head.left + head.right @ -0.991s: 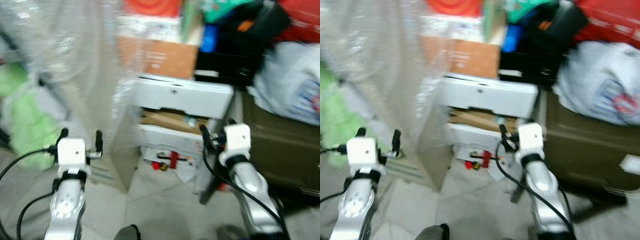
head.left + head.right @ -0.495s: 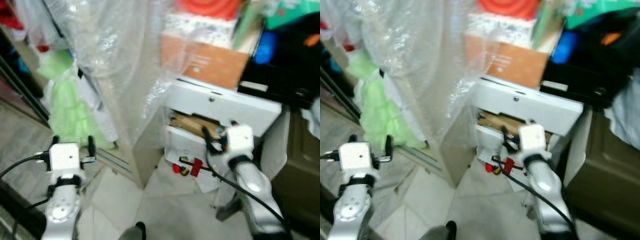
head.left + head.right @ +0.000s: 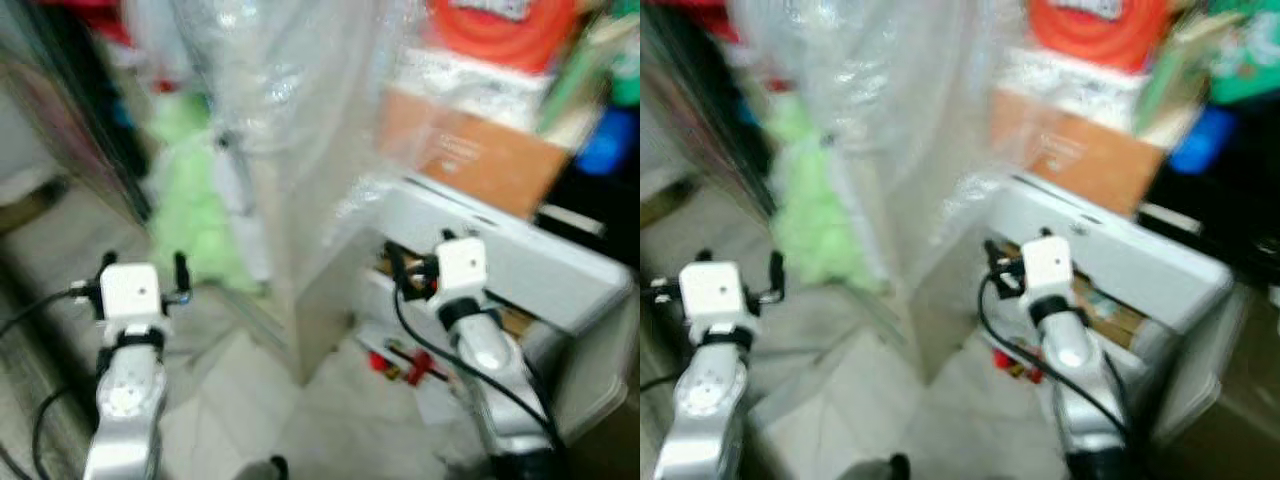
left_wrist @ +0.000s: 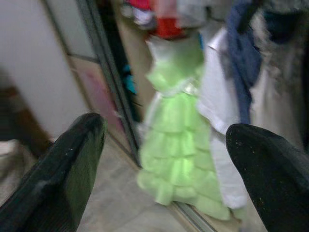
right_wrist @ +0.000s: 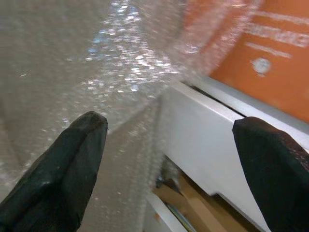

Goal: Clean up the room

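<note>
Blurred views. Biggest thing: one clear bubble-wrap sheet (image 3: 290,110) hanging far centre, draped down over the left end of one white cabinet (image 3: 530,270) on the right. Pale tiled floor (image 3: 240,400) runs open in the near centre and to the left, bounded far left by one dark sliding-door track and frame (image 3: 90,150) and right by the cabinet's side panel. One green ruffled dress (image 4: 176,145) hangs left of the wrap, with white and blue clothes just beside it. On the cabinet top: one orange cardboard box (image 3: 470,160), one red round item (image 3: 500,30) above it. A few small objects, some red, lie on the floor under the cabinet's open front, near right. Compared with a second ago the whole scene has slid right, so the camera turned left: the dress and door frame now sit centre-left and the dark bags on the right are partly out of sight. Two grippers: left gripper (image 4: 164,159) raised near left over the floor, fingers spread wide, empty; right gripper (image 5: 169,159) raised before the cabinet's left edge, fingers spread wide, empty.
</note>
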`<state>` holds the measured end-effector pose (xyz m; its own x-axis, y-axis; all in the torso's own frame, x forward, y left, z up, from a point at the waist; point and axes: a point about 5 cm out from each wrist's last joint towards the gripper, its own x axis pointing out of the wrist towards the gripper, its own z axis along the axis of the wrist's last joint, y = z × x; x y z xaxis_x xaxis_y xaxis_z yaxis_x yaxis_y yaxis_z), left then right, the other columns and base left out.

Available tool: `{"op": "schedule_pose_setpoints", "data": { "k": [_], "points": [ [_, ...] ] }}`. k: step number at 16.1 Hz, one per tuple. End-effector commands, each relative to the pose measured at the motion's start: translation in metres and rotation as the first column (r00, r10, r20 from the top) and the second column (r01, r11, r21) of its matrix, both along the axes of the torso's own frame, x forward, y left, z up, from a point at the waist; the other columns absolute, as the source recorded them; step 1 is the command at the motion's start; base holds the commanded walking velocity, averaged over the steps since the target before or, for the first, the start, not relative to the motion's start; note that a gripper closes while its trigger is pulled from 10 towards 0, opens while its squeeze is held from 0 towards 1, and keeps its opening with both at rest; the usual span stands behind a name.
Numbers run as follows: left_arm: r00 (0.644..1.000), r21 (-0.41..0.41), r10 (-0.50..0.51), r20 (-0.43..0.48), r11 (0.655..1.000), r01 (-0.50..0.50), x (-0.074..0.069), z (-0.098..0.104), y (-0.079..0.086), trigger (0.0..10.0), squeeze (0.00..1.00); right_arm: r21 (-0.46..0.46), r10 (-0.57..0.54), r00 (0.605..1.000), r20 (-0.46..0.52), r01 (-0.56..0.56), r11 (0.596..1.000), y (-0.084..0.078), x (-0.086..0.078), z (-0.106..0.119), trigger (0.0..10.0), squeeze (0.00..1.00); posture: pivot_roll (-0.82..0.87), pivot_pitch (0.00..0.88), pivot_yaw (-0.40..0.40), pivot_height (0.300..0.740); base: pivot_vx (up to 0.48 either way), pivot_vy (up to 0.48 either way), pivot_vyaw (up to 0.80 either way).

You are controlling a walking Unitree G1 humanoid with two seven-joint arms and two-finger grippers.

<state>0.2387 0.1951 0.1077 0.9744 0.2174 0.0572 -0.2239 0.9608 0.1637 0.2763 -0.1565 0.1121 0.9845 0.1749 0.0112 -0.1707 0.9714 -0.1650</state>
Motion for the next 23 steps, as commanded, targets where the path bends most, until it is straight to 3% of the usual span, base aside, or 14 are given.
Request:
{"op": "schedule_pose_setpoints", "data": {
  "k": [1,12,18,20,23],
  "points": [
    [1.0,0.01,0.003,-0.014,1.0,-0.002,0.0,-0.002,0.001,10.0,0.0,0.004,-0.001,1.0,-0.005,0.001,1.0,0.0,0.001,-0.001,10.0,0.0,-0.09,0.04,0.016,0.74,0.0,0.0,0.8],
    [0.999,-0.001,0.039,-0.035,0.999,-0.04,0.001,-0.006,0.005,10.0,0.0,0.016,0.008,1.0,-0.002,-0.008,1.0,0.008,0.004,-0.001,10.0,0.0,-0.08,0.04,0.016,0.74,0.0,0.0,0.8],
    [0.998,-0.064,-0.042,-0.046,0.997,0.039,0.006,-0.008,-0.005,10.0,0.0,0.029,-0.003,1.0,0.0,0.003,1.0,0.006,0.004,0.0,10.0,0.0,-0.08,0.043,0.014,0.74,0.0,0.0,0.49],
    [0.989,-0.128,-0.138,-0.048,0.983,0.131,0.003,-0.008,-0.016,10.0,0.0,0.038,-0.002,1.0,-0.01,0.002,0.999,-0.003,-0.012,0.0,10.0,0.0,-0.08,0.042,0.008,0.74,0.0,0.0,0.0],
    [0.986,-0.098,-0.158,-0.049,0.983,0.152,-0.002,-0.007,-0.016,10.0,0.0,0.02,0.02,0.999,-0.041,-0.019,1.0,-0.008,-0.032,-0.004,10.0,0.0,-0.08,0.043,0.007,0.74,0.0,0.0,0.0]
  ]
}}
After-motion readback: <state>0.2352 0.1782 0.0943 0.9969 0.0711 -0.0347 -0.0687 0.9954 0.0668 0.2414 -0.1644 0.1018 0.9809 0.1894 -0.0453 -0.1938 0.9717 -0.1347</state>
